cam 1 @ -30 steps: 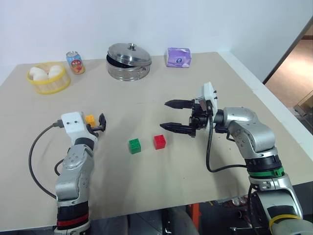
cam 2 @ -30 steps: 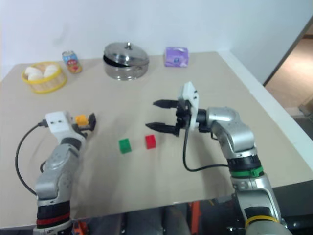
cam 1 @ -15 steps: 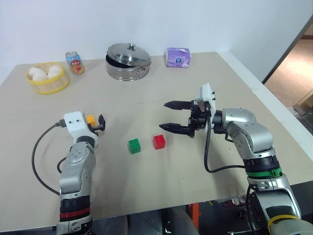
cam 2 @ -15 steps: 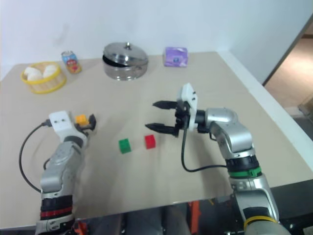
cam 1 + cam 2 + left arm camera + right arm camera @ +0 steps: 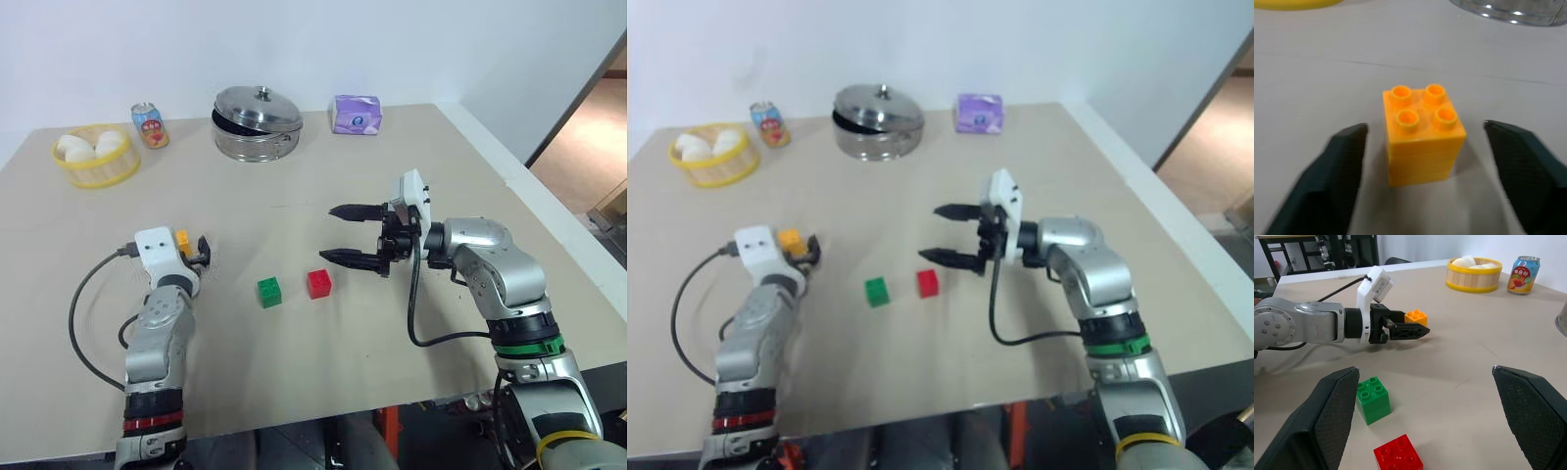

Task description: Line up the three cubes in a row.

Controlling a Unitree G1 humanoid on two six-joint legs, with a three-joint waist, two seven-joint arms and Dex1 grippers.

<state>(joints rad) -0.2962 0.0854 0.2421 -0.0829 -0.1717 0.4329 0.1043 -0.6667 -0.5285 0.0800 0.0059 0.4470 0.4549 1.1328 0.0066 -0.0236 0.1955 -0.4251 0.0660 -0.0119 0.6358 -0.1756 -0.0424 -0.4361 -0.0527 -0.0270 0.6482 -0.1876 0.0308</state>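
On the desk (image 5: 294,362), two blocks (image 5: 269,292) (image 5: 319,283) sit side by side at centre; a third block (image 5: 1422,134) sits left, between the left hand's (image 5: 199,253) fingers. Basket (image 5: 96,157), can (image 5: 150,125), pot (image 5: 258,122) and packet (image 5: 357,114) line the back.

A robot test room or lab, staged with household props. A plain beige desk (image 5: 411,372) stands against a bare white wall. Behind the steel pot (image 5: 258,122) is that wall; left of the pot sit a drink can (image 5: 150,125) and a yellow basket of white buns (image 5: 96,155), right of it a purple tissue pack (image 5: 357,114). Black metal frames (image 5: 1317,252) stand beyond the desk's far edge.
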